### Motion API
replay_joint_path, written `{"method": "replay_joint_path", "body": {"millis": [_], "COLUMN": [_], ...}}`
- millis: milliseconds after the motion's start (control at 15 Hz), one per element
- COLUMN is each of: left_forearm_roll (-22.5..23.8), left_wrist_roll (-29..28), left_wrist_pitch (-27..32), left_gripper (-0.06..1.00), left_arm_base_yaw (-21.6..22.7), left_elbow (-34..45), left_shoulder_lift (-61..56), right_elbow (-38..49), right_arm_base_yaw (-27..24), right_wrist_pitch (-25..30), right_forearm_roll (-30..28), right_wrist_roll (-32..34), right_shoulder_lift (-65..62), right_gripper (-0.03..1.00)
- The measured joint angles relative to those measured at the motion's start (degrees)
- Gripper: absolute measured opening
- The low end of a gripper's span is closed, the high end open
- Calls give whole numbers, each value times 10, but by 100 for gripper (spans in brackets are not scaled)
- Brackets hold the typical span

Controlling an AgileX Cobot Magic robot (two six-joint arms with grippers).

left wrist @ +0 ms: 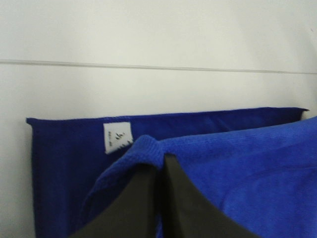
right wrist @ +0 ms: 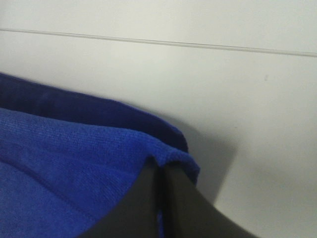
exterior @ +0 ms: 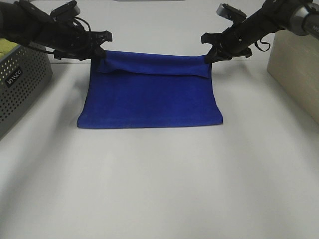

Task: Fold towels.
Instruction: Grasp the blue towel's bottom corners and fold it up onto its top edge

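The blue towel (exterior: pixel 149 99) lies on the white table (exterior: pixel 159 189), in the middle and toward the far side, with one layer on top of another. The high view shows both arms at once. The left gripper (exterior: pixel 101 48) pinches the far left corner of the towel and the right gripper (exterior: pixel 212 52) pinches the far right corner. The far edge seems a bit lifted and flops over in a small flap. This view also shows a grey box with holes (exterior: pixel 22 79) off to the left and a pale box (exterior: pixel 294 69) off to the right, both apart from the towel. Only the left wrist view shows a small white tag (left wrist: pixel 118 137) on the lower layer, near the pinched corner. Its marks are too blurry to read. There the dark fingers (left wrist: pixel 133 208) press tight together on blue cloth. The right wrist view shows the same tight pinch, with a darker layer below.
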Motion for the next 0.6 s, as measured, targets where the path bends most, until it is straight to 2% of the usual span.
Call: {"method": "replay_joint_path", "body": {"millis": [200, 333, 400, 467, 533, 600], "left_forearm_roll": [0, 0, 0, 0, 0, 0], "left_wrist_roll": [15, 25, 26, 29, 29, 29], "left_wrist_pitch": [-40, -49, -54, -60, -61, -61], "left_gripper": [1, 5, 11, 21, 29, 44], "left_arm_base_yaw": [0, 0, 0, -1, -1, -1], "left_elbow": [-1, -2, -2, -2, -2, -2], "left_shoulder_lift": [25, 27, 27, 27, 27, 27], "right_elbow": [0, -1, -1, -1, -1, -2], "right_arm_base_yaw": [1, 1, 1, 1, 1, 1], "right_wrist_pitch": [-22, -25, -29, -32, -32, -33], "right_forearm_roll": [-2, -2, -4, -5, -5, -6], "right_wrist_roll": [-3, -5, -5, -5, -5, -5], "right_shoulder_lift": [8, 8, 8, 8, 8, 8], "right_gripper": [2, 6, 13, 18, 29, 44]}}
